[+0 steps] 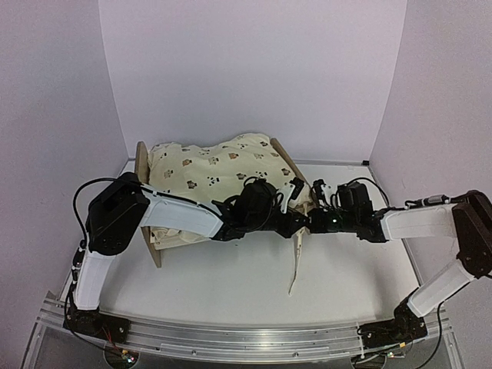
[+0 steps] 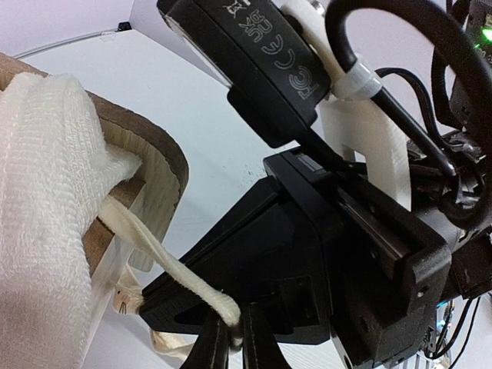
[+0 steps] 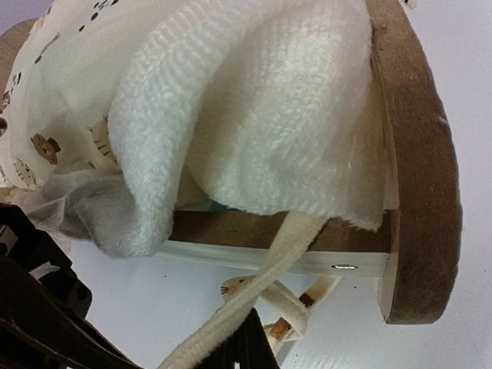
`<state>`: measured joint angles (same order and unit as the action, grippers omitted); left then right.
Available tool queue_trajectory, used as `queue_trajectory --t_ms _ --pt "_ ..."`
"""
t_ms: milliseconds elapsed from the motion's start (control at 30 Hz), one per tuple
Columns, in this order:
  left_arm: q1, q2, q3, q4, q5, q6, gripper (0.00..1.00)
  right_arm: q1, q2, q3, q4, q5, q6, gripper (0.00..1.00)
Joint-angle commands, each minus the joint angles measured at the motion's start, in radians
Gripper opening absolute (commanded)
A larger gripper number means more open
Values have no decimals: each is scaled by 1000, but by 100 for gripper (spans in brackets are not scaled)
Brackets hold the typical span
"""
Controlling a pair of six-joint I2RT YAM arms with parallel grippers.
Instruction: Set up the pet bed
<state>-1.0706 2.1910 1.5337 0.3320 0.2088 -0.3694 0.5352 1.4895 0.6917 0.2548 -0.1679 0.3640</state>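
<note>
Pet bed [image 1: 142,163] sits toward the far left of the counter [image 1: 231,296], its frame draped in the cream animal-print quilt [image 1: 215,169]. Both my arms meet at the near side of its right end board [image 3: 419,192]. My left fingers [image 2: 233,344] are narrow, pinching a cream tie [image 2: 165,265] that runs out from under the quilt. My right fingers [image 3: 247,347] are closed tight. The tie lies against them, but I cannot tell whether it is caught.
</note>
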Motion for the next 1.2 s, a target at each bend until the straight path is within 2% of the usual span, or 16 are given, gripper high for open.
queue_trajectory --t_ms 0,100,300,567,833,900,933,1067,1167 --pt "0 -59 8 33 24 -28 15 -28 31 -33 223 -127 5 0" --pt "1 -67 6 29 14 -41 20 -47 64 -33 285 -197 25 0" --pt "3 -100 -24 34 -15 -54 39 -85 129 -42 435 -330 83 0" --pt "4 -177 -108 30 -95 -50 60 -97 165 -24 512 -430 122 0" --pt "5 -255 -209 38 -152 -51 73 -98 189 -18 574 -473 155 0" --pt "5 -273 -234 43 -154 -58 86 -99 190 -24 596 -469 166 0" --pt "6 -280 -247 48 -158 -62 96 -99 192 -26 604 -467 170 0" --pt "5 -312 -293 46 -189 -60 99 -100 206 -21 631 -477 187 0" --pt "5 -333 -297 2 -233 -3 100 -104 207 -23 639 -502 186 0"
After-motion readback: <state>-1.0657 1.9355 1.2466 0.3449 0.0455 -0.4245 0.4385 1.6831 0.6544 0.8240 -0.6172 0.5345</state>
